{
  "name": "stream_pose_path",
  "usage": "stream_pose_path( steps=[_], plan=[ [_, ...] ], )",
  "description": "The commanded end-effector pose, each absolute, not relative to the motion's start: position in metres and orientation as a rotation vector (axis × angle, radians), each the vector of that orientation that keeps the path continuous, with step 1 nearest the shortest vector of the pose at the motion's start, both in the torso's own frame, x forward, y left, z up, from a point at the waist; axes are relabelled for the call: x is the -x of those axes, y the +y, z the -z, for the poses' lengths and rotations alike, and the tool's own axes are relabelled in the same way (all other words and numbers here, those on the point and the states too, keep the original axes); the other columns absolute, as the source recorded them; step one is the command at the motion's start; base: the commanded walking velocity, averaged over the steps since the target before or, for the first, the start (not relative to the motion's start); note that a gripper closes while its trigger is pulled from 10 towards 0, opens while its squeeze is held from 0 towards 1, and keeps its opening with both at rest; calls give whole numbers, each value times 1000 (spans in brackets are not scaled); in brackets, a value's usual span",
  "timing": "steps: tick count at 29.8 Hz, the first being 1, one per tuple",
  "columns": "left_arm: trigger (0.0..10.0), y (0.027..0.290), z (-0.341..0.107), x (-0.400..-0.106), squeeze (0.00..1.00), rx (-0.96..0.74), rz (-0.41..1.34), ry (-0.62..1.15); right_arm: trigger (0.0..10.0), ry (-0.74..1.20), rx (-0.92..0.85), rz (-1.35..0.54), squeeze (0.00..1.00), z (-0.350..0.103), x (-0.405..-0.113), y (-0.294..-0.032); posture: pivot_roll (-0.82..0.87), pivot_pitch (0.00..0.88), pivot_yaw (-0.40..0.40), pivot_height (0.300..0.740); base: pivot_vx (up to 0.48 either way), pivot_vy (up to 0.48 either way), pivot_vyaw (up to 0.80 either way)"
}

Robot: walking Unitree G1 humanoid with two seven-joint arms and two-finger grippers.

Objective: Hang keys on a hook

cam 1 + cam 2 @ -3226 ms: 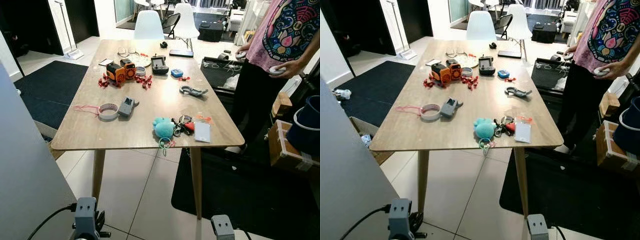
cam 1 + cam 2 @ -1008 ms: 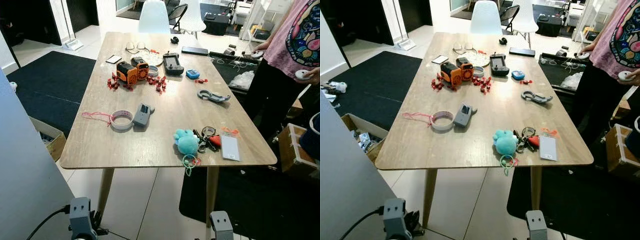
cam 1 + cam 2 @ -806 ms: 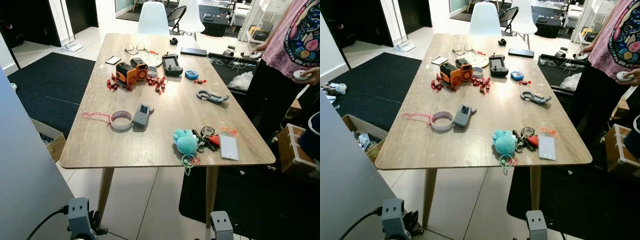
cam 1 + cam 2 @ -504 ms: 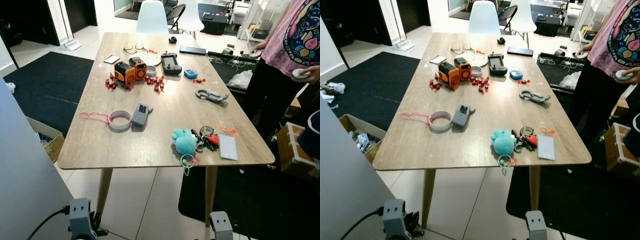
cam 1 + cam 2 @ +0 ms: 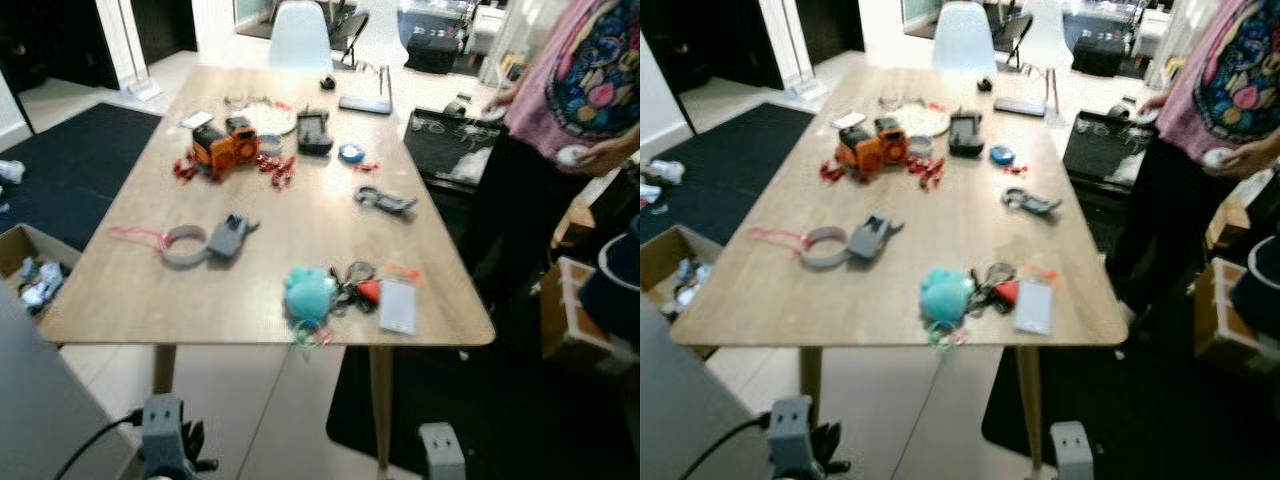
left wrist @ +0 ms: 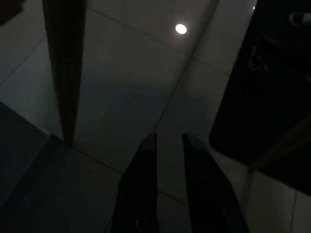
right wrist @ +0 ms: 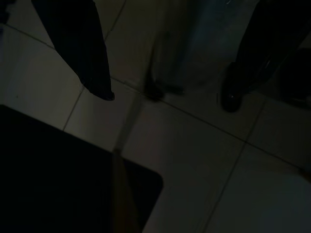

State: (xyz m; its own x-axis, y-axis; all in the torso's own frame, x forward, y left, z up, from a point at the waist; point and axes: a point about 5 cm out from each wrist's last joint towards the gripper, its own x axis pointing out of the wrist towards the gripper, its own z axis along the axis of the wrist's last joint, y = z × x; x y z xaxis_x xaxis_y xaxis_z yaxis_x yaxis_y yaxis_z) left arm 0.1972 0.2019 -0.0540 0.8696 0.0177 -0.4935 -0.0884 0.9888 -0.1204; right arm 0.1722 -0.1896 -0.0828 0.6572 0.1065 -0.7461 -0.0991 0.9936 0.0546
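Hanging low over the pale tiled floor (image 6: 146,87), the left gripper (image 6: 167,141) showed its two black fingers nearly together and empty; whether the right gripper (image 7: 160,68) was open or closed I could not tell. Well above and ahead of both, the bunch of keys with a teal plush fob (image 5: 310,292) lay along the near edge of the wooden worktop (image 5: 130,290), judged closer to the right arm.
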Motion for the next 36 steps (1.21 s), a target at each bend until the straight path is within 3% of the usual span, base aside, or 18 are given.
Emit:
stream_pose_path(
  steps=[1,8,16,18,21,24,25,28,34,36],
  plan=[
    [10000,202,58,-192,0,139,-51,540,10000,863,-16,-110,0,86,-166,-190,43,82,-36,740,0,0,0],
    [10000,201,56,-195,0,130,-34,537,10000,857,-26,-72,0,86,-164,-195,43,82,-31,740,0,0,0],
    [10000,200,53,-198,0,104,-16,512,10000,797,38,156,0,73,-166,-249,34,87,-25,740,0,0,0],
    [10000,201,50,-196,0,92,44,473,10000,782,83,208,0,65,-165,-272,20,90,-22,740,0,0,0],
    [10000,204,45,-193,0,63,134,431,10000,781,101,217,0,62,-164,-282,19,91,-24,740,0,0,0],
    [10000,212,32,-180,0,-85,408,363,10000,788,123,157,0,62,-166,-278,27,95,-32,740,0,0,0],
    [10000,212,32,-180,0,-85,408,363,10000,788,123,157,0,62,-166,-278,27,95,-32,740,0,0,0],
    [10000,220,22,-167,0,-206,640,352,10000,786,125,75,0,67,-170,-258,29,97,-34,740,0,0,0],
    [10000,222,7,-159,0,-205,789,339,10000,781,124,20,0,70,-174,-242,29,97,-34,740,0,0,0],
    [10000,216,-26,-153,0,-215,973,305,10000,773,118,-30,0,72,-177,-226,34,99,-35,740,0,0,0]
  ],
)
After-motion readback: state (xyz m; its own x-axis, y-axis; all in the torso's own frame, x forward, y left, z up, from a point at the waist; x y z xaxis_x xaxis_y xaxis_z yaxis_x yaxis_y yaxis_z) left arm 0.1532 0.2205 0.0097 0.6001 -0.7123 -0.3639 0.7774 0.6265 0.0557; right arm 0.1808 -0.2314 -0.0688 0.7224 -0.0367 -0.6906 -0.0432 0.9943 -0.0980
